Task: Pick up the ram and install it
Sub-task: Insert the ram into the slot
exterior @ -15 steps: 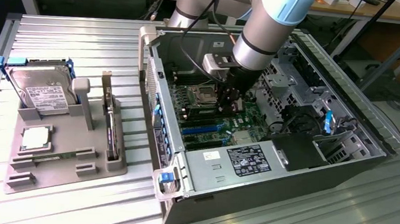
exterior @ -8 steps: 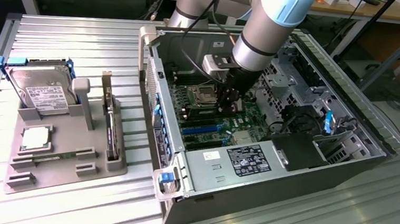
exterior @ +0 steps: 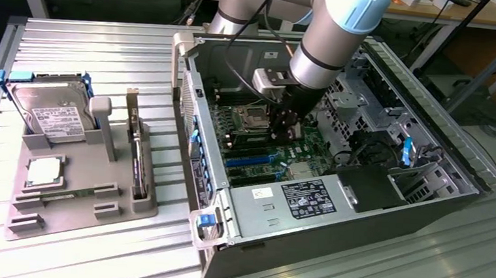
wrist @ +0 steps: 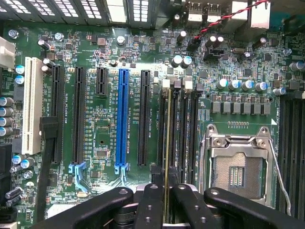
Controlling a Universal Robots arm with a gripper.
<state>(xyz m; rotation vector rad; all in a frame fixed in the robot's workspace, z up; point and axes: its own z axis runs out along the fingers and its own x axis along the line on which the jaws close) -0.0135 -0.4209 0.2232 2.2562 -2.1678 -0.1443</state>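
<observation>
While the gripper (wrist: pixel 167 204) is positioned inside the open computer case (exterior: pixel 257 258), its fingers (wrist: pixel 151 205) are seen closed to a narrow gap on the ram (wrist: pixel 167 143), which is held edge-on between them. Straight beneath the gripper, the stick is lined up along the black memory slots (wrist: pixel 183 129); whether it is seated cannot be told. Just to one side of the gripper the CPU socket (wrist: pixel 237 171) is noted, and to the other side the blue expansion slot (wrist: pixel 123 119)

Hard drive (exterior: pixel 53 115), open computer case (exterior: pixel 250 244)
</observation>
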